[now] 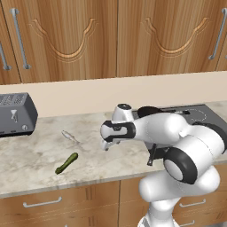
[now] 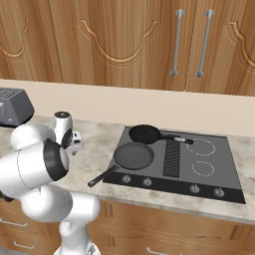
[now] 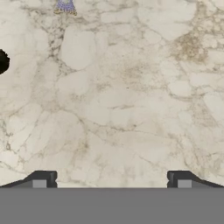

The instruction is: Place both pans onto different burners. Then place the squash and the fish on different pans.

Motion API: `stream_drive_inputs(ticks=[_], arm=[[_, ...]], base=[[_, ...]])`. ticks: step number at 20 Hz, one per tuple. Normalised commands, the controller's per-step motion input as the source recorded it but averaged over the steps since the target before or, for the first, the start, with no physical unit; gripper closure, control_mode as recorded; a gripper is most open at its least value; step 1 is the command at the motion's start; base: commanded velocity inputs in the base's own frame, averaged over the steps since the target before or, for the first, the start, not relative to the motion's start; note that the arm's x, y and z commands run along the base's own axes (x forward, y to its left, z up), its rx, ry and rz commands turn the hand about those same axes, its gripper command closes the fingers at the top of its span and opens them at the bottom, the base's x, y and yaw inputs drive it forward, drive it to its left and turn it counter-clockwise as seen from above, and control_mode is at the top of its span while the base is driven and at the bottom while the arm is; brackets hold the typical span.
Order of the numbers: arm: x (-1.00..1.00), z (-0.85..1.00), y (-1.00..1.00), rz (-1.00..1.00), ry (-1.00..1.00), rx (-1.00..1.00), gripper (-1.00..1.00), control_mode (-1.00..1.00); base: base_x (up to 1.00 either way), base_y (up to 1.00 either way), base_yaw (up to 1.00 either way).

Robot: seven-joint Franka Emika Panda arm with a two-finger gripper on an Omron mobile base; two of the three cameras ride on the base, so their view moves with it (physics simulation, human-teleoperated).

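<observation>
My arm (image 1: 177, 146) rises from the base, folds at the bulky dark-jointed elbow and reaches out level, with the wrist bent so the hand points straight down. My pincer (image 1: 104, 146) hangs at the end of it, jaws spread as wide as they go, nothing between them. Looking along the hand, my two dark fingertips (image 3: 43, 178) stand far apart at either side.
</observation>
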Motion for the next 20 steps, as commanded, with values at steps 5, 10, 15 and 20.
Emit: stream_drive_inputs(ticks=[5,10,15,20], arm=[[0.02,0.00,0.44,0.13,0.00,0.00,-1.00,-1.00],[0.01,0.01,0.34,0.08,-0.06,-0.01,-1.00,-1.00],[0.10,0.01,0.29,0.04,-0.14,0.00,-1.00,-1.00],[0.13,0.07,0.25,0.01,-0.13,0.00,-1.00,-1.00]], base=[[0.00,0.00,0.00],[0.00,0.00,0.00],[0.00,0.00,0.00],[0.00,0.00,0.00]])
